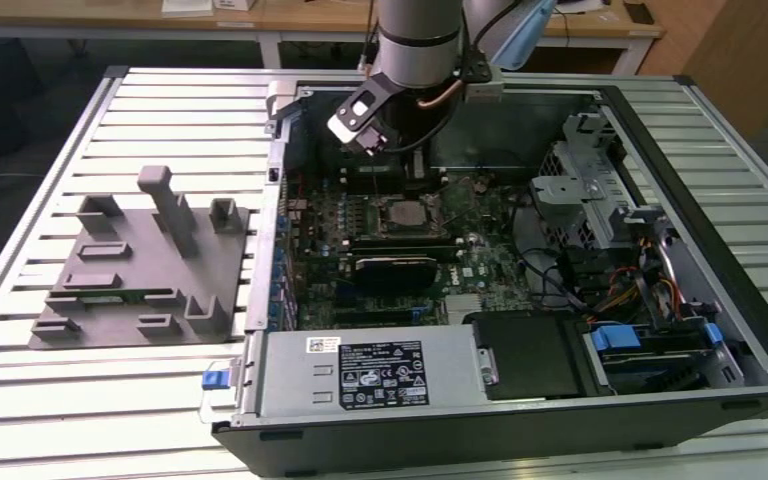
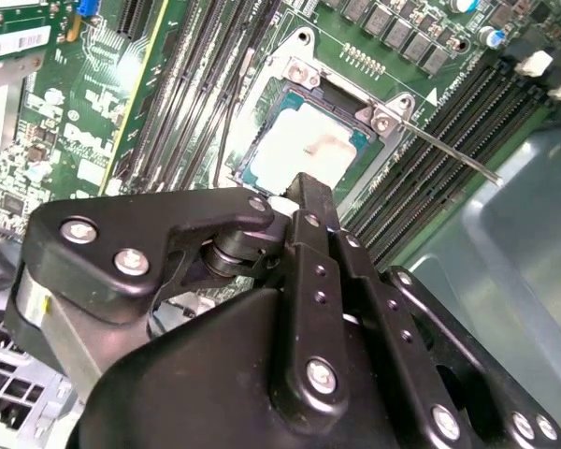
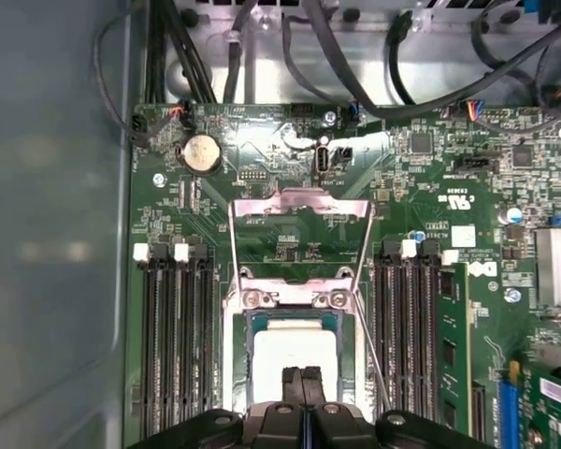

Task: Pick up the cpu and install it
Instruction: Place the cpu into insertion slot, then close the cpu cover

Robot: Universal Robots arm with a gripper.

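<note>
CPU (image 3: 294,348) lies flat in its socket (image 3: 236,365) on the motherboard (image 3: 421,187), silver lid up, apparently seated squarely inside the frame. The load plate (image 3: 299,200) stands swung open and the retaining lever (image 2: 449,150) is released, which leaves the chip reachable from above. The gripper (image 3: 302,376) hangs directly over the chip's edge, its 2 fingers pressed together and gripping nothing. Whether the tips touch the lid, I cannot tell.
</note>
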